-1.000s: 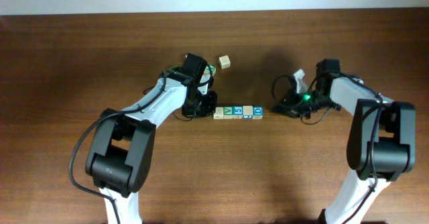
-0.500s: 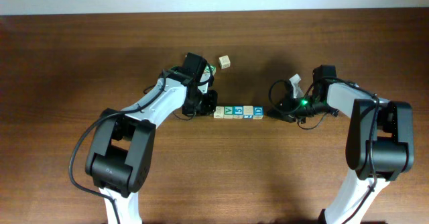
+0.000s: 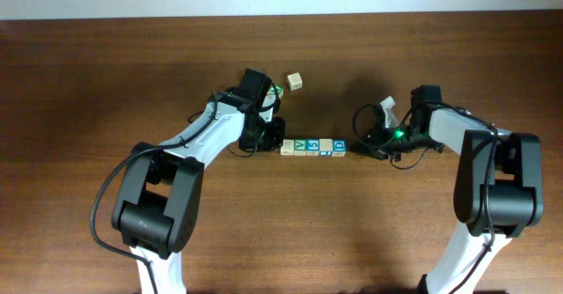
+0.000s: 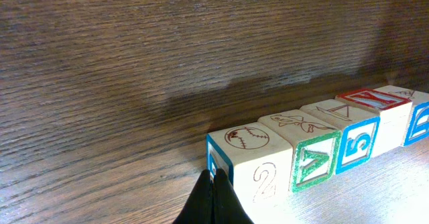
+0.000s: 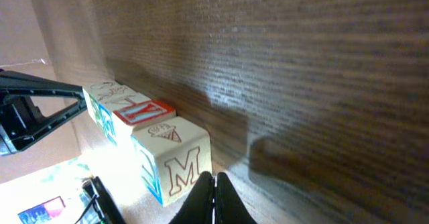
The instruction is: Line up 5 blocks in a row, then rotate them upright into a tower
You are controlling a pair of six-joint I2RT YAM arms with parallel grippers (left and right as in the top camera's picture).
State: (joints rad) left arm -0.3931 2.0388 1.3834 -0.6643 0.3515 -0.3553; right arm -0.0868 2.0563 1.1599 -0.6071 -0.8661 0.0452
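The blocks (image 3: pixel 312 146) form one row running left to right at mid-table (image 3: pixel 440 241), with the shut left gripper (image 4: pixel 213 184) just beside its left end and the shut right gripper (image 5: pixel 214 184) just beside its right end.

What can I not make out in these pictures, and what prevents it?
- Overhead: print on the separate cube, too small.
- Left wrist: the end block, cut off by the right edge.
- Right wrist: most of the row, hidden behind that end block.

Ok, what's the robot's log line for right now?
blocks: one row | left gripper: shut, at left end | right gripper: shut, at right end | spare block: apart
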